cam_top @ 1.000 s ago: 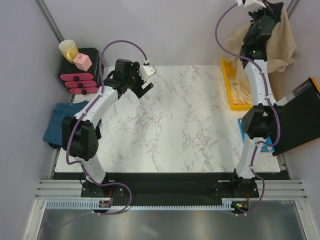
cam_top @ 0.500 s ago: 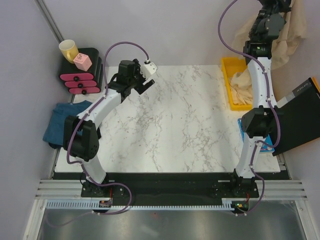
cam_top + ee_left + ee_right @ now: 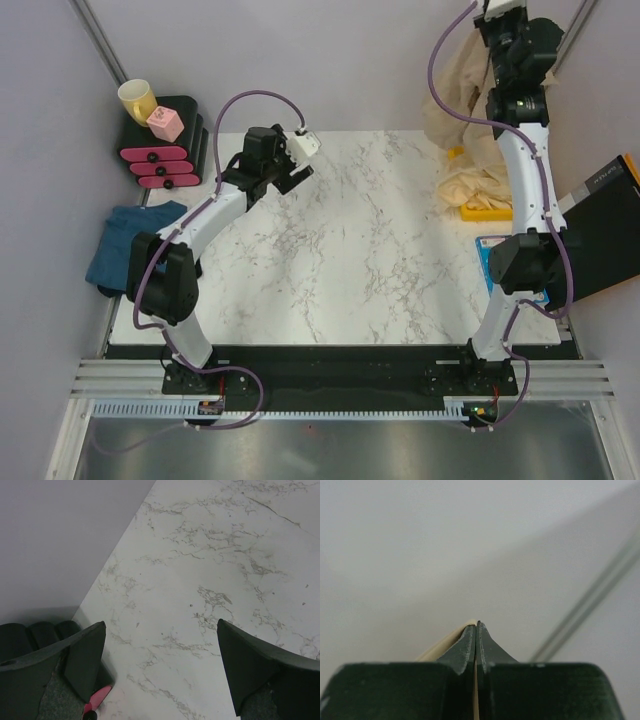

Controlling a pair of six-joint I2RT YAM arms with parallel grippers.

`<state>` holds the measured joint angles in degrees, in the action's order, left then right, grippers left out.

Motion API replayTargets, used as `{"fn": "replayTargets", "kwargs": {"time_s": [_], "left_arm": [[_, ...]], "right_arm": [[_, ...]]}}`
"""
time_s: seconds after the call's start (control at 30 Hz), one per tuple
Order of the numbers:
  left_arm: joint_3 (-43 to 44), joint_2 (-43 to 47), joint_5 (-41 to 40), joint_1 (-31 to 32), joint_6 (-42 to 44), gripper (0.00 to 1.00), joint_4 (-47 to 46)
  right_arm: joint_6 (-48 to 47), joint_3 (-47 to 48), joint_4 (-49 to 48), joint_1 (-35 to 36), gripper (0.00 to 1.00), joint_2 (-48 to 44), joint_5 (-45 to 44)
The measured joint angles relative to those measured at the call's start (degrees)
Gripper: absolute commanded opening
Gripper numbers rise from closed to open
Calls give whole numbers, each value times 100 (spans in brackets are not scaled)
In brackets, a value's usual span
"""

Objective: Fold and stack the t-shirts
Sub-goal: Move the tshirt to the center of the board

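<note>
The right gripper is clenched, its two fingers pressed flat together with a thin edge of a beige t-shirt pinched between them. It is raised high at the far right corner, and the shirt hangs down from it in loose folds, its lower part draped over a yellow bin at the table's right edge. The exact spot where the cloth is gripped is hard to make out from above, near the top of the frame.

The left gripper is spread wide and holds nothing, poised above the bare marble table near its far left corner. A teal-blue t-shirt lies bunched at the table's left edge.
</note>
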<state>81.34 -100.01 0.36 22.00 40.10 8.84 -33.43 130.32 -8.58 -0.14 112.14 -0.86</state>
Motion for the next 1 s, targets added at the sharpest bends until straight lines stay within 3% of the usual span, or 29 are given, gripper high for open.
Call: {"fn": "replayTargets", "kwargs": {"time_s": [0.3,0.6,0.83,1.0], "left_arm": [[-24,-133,-199,-13,208,100,4],[-59,-337,-181,-46,229,100,37],[-74,-343,-321,-103,195,100,-33],[-144,-343,-251,-127,164,100,-96]], "right_arm": [[778,-74,1998,1051,0,-125,1790],[811,26,2472,1722,0,-365,2570],[280,-2378,2498,1784,0,-1384,2393],[55,-3571,2841,1779,0,-1174,2232]]}}
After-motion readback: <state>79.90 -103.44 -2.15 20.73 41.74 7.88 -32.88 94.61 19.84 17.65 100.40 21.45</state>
